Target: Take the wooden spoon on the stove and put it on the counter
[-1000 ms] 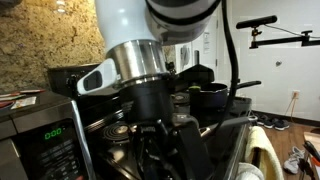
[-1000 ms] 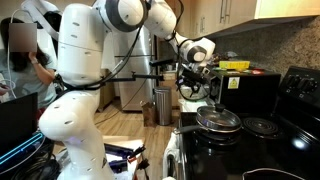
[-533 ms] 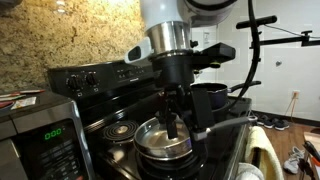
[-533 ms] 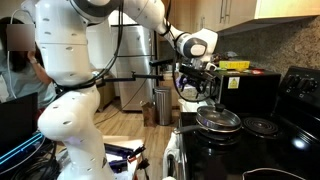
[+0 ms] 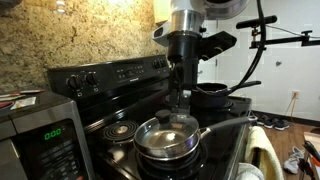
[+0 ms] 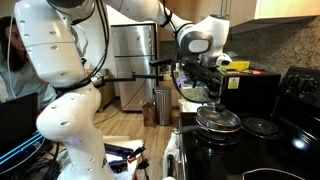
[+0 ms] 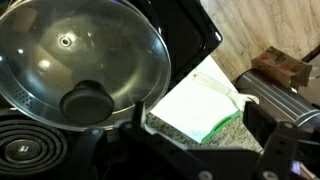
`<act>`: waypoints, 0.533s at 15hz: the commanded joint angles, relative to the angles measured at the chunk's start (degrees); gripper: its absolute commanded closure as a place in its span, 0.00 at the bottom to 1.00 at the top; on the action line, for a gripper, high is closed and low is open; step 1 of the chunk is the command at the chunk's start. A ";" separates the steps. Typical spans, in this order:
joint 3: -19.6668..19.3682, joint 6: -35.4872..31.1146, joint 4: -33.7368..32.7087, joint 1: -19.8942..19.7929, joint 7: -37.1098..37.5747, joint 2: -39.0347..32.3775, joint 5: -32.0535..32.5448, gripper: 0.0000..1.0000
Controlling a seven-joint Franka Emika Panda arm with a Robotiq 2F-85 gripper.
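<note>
The black stove point(image 5: 110, 125) with coil burners shows in both exterior views point(image 6: 285, 125). A steel pan with a glass lid point(image 5: 165, 135) sits on its front burner and also shows in the wrist view point(image 7: 75, 55). My gripper point(image 5: 180, 100) hangs above the far side of the pan, and it also shows in an exterior view point(image 6: 207, 92). In the wrist view its jaws point(image 7: 197, 117) are spread wide with nothing between them, over the counter edge. I see the wooden spoon on the cutting board in the wrist view.
A black pot point(image 5: 210, 96) stands on a back burner. A silver microwave point(image 5: 35, 135) with green digits is beside the stove. A white and green cutting board point(image 7: 195, 95) lies on the speckled counter point(image 7: 170, 128). A coil burner point(image 7: 30, 145) is next to the pan.
The arm has swung away from the exterior camera and across the stove. The gripper now stands higher, behind the lidded pan. Nothing was picked up.
</note>
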State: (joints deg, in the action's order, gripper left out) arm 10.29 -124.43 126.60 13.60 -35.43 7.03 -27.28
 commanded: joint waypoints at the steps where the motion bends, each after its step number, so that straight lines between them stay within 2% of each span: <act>1: -2.48 -0.35 2.29 -0.67 -4.25 4.72 -1.80 0.00; 5: -3.11 6.62 -0.67 -2.19 3.37 5.23 12.21 0.00; 8: -3.10 13.01 -3.26 -2.53 7.30 4.29 19.08 0.00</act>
State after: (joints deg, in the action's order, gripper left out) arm 6.55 -117.13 125.82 11.93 -32.66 11.72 -14.11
